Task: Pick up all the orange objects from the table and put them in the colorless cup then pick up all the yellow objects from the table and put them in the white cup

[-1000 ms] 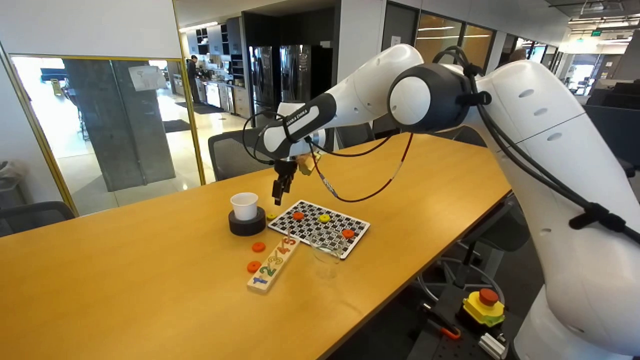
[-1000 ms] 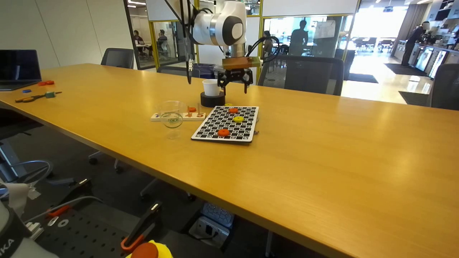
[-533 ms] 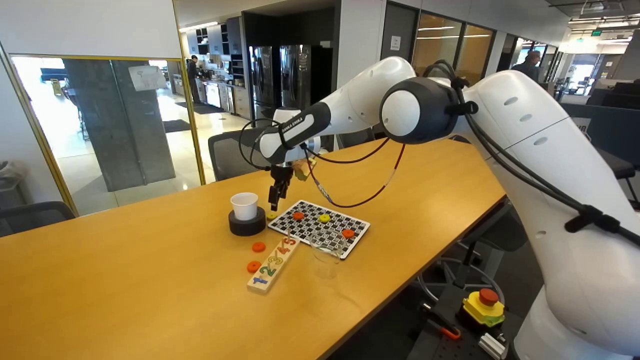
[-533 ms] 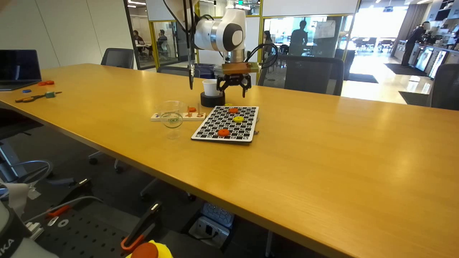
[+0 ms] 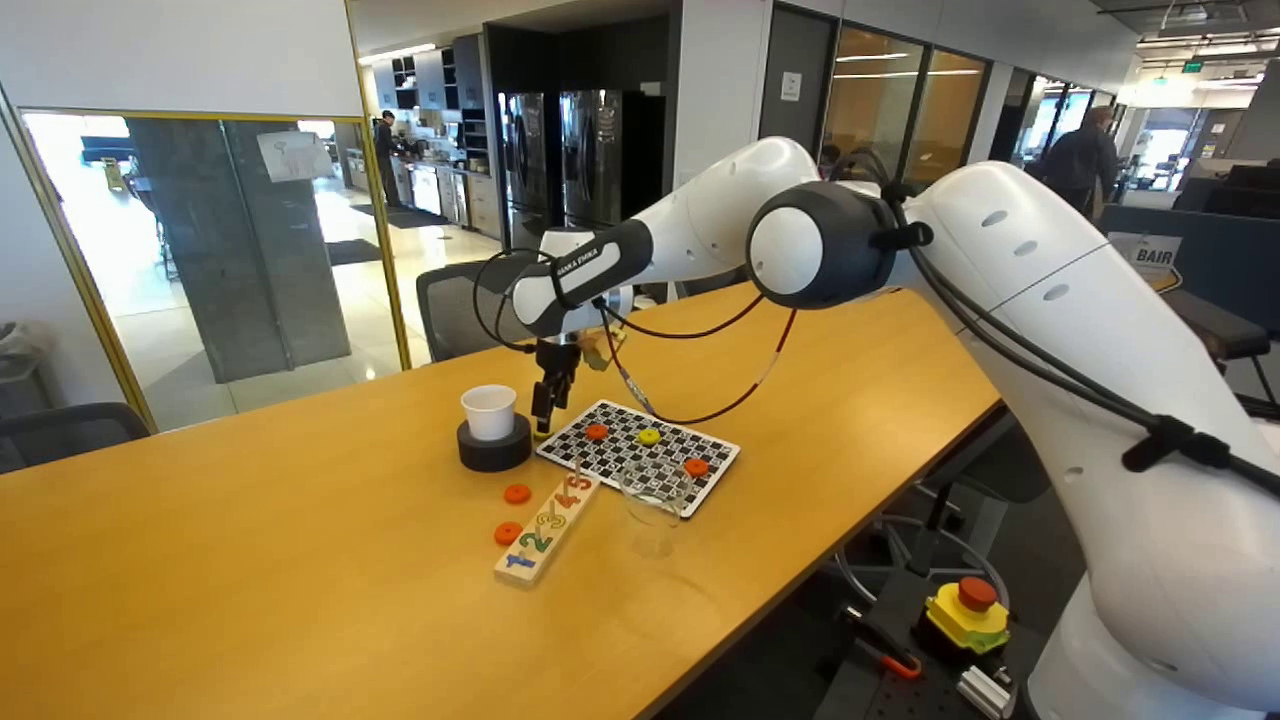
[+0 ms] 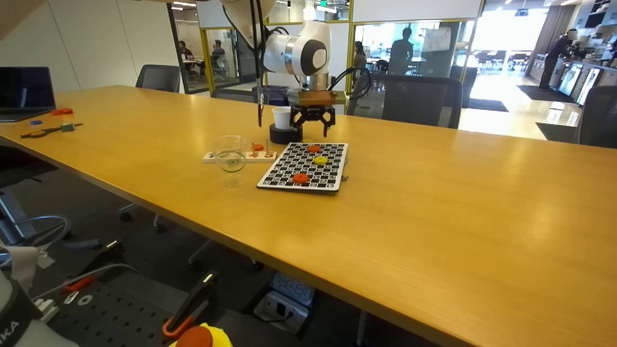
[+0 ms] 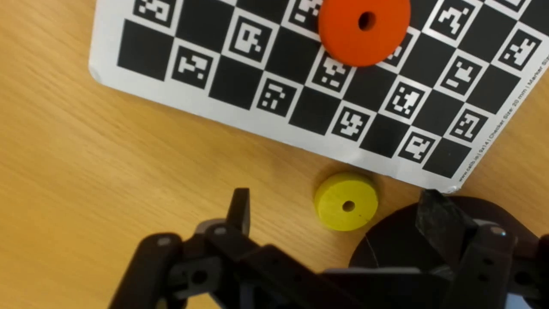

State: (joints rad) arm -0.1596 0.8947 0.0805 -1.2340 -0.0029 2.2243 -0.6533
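The claw (image 7: 335, 199) has dropped since a moment ago, its fingers (image 7: 240, 208) spread wide; in the wrist view a yellow disc (image 7: 343, 195) shows between them, though clearance is hard to judge. The white cup (image 5: 489, 412) rises from a dark base (image 5: 494, 455) nearby. Two orange discs (image 5: 596, 432) lie on the checkered board (image 6: 301, 165), two on the worktop (image 5: 330, 530) near the numbered strip (image 5: 547, 530).
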